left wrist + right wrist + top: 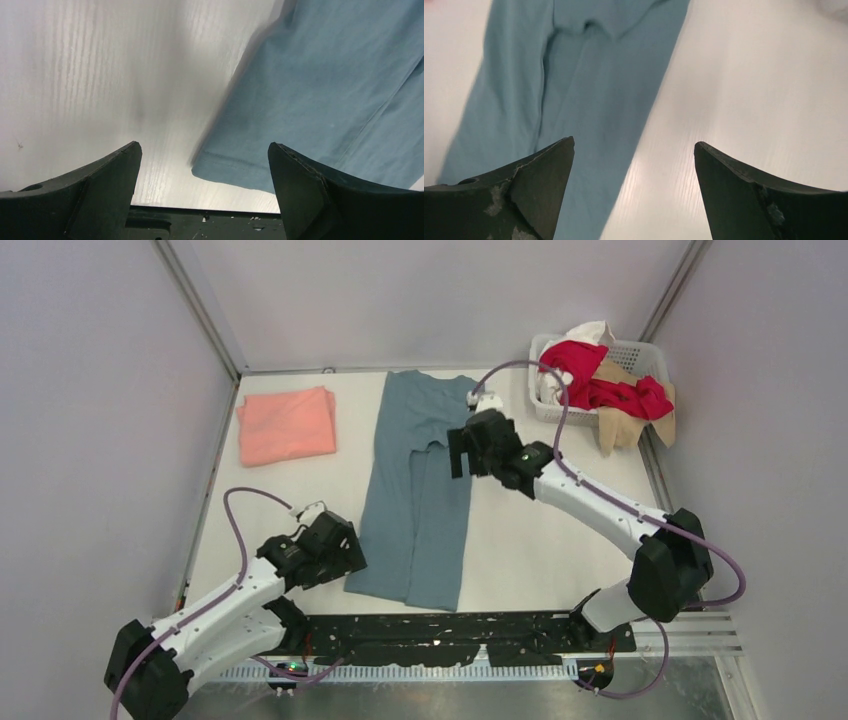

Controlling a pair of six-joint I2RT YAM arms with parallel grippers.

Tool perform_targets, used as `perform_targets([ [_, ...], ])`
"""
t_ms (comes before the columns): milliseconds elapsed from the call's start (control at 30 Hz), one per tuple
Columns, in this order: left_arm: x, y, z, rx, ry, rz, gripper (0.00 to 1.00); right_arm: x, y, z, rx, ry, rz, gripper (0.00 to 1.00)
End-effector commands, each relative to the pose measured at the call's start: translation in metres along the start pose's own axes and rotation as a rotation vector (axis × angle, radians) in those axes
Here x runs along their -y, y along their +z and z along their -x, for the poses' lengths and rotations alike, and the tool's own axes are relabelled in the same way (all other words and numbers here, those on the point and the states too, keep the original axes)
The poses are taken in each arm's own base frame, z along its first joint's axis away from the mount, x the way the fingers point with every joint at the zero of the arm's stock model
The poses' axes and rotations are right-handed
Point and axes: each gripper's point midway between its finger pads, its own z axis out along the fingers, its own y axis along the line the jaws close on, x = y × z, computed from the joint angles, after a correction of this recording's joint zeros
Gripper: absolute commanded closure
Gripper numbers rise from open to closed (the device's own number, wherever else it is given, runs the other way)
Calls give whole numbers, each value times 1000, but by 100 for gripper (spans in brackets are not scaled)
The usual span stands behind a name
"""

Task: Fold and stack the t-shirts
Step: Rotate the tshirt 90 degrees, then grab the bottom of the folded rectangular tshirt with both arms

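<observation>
We find the overhead view evenly and softly lit, the white desk (520, 540) bright without harsh glare, with only faint shadows under the arms (230, 600). In the left wrist view the blue shirt (320, 90) smears along its upper edge and casts a soft shadow on the desk; the left pincer (204, 145) reads dark but sharp. In the right wrist view the cloth looks soft, the desk glows pale, and the right pincer (634, 141) is crisp.

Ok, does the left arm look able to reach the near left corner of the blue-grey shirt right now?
Probably yes. The left gripper is open and sits just beside the blue-grey shirt, whose hemmed corner lies flat on the table between its fingers in the wrist view, with nothing over it.
</observation>
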Motion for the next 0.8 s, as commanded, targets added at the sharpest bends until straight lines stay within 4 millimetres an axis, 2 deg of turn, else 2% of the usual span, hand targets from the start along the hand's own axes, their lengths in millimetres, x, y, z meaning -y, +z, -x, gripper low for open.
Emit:
perform_targets([
  [0, 17, 5, -14, -105, 92, -81, 3, -38, -33, -84, -101, -99, 136, 5],
  [33, 19, 6, -18, -127, 94, -91, 7, -42, -45, -88, -91, -85, 171, 5],
  [67, 21, 8, -22, -148, 92, -100, 12, -48, -50, -115, -146, -63, 206, 5],
  [100, 22, 10, -27, -167, 89, -111, 16, -54, -61, -116, -135, -16, 249, 5],
  [133, 21, 13, -32, -187, 87, -110, 19, -59, -66, -138, -181, -20, 291, 4],
  [167, 18, 14, -38, -207, 80, -104, 23, -67, -76, -140, -174, 0, 334, 4],
  [200, 16, 15, -41, -219, 78, -102, 27, -69, -81, -155, -208, -11, 364, 4],
  [300, 9, 12, -50, -251, 73, -88, 34, -76, -101, -180, -262, -37, 398, 3],
  [433, -6, 14, -58, -241, 41, -68, 37, -85, -118, -215, -339, -68, 453, 2],
  [500, -10, 17, -60, -231, 23, -67, 39, -91, -125, -227, -360, -99, 478, 2],
  [633, -10, 21, -59, -215, 11, -71, 53, -102, -130, -245, -386, -184, 494, 1],
  [767, -11, 24, -54, -194, 7, -45, 92, -114, -135, -267, -423, -263, 512, 7],
])
